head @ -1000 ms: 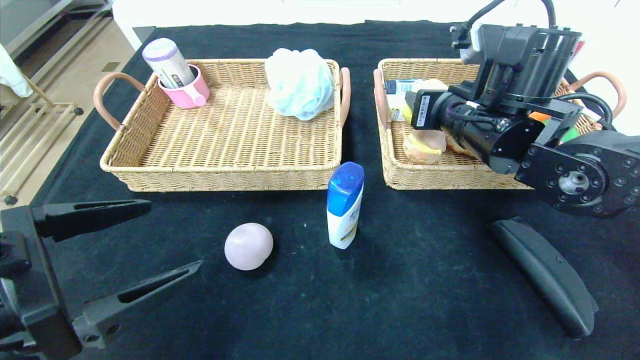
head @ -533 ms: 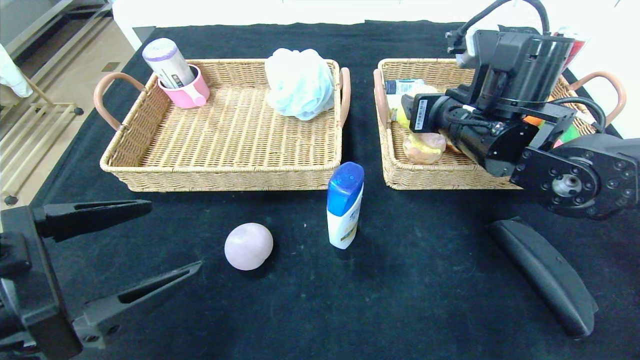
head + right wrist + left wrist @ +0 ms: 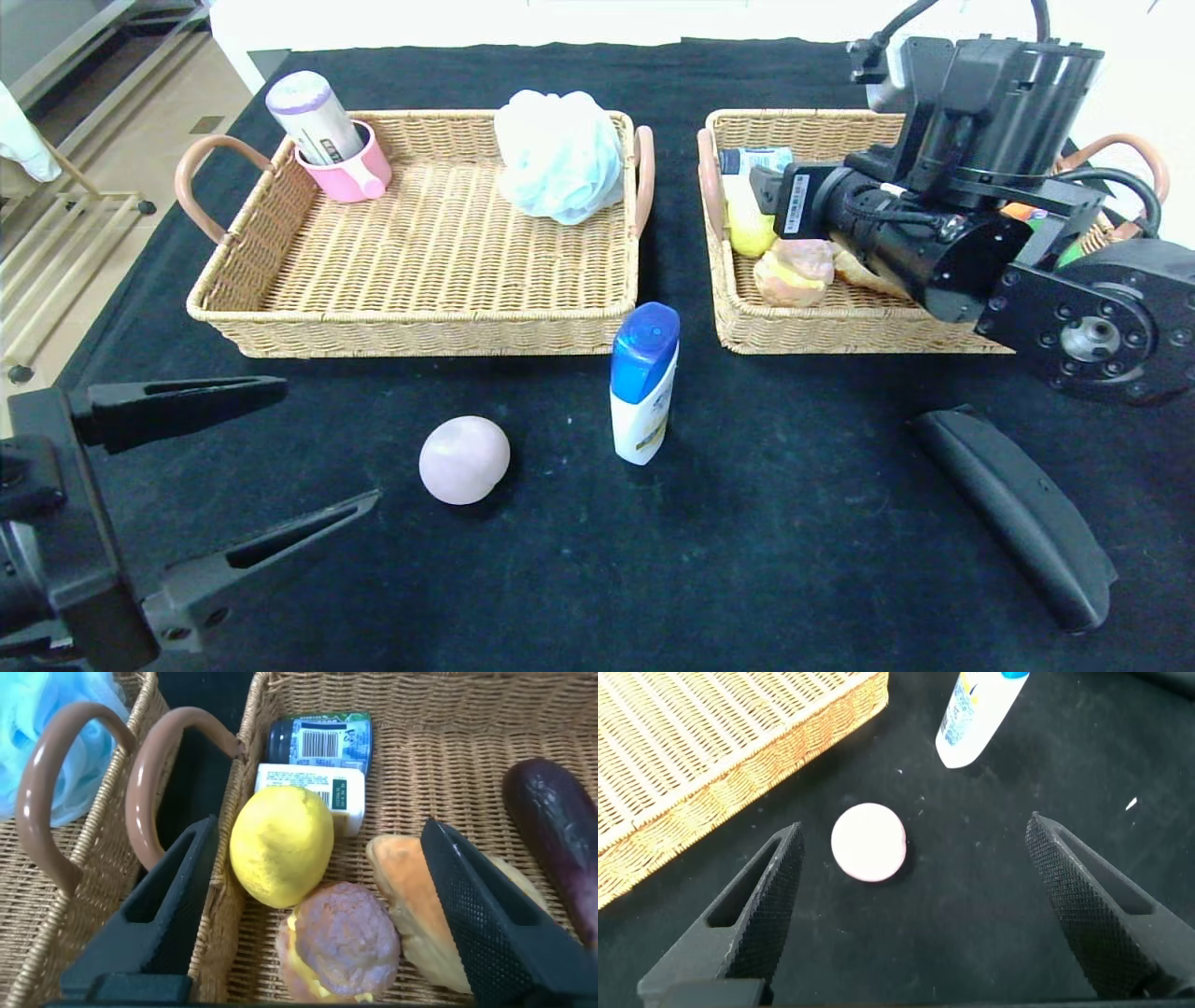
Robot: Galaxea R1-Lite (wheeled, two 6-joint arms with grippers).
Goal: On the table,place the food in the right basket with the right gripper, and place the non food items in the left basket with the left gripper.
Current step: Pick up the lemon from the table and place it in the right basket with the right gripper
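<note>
Right wrist view: my right gripper [image 3: 313,924] has opened, empty, over the right wicker basket [image 3: 794,331] | yellow lemon [image 3: 280,845] now deposited | left gripper [image 3: 915,910] apart above the round pink ball [image 3: 868,841]

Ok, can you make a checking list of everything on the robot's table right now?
Surface: black cloth table.
Job's things: pink ball and blue-capped bottle stand on the cloth; lemon, bun lie in the right basket; sponge puff, pink cup in the left basket.
Clutter: black curved piece.
Grippers: left gripper open above the ball; right gripper open over the food.
Cables: black cable on the right arm.
Surroundings: wooden floor.
</note>
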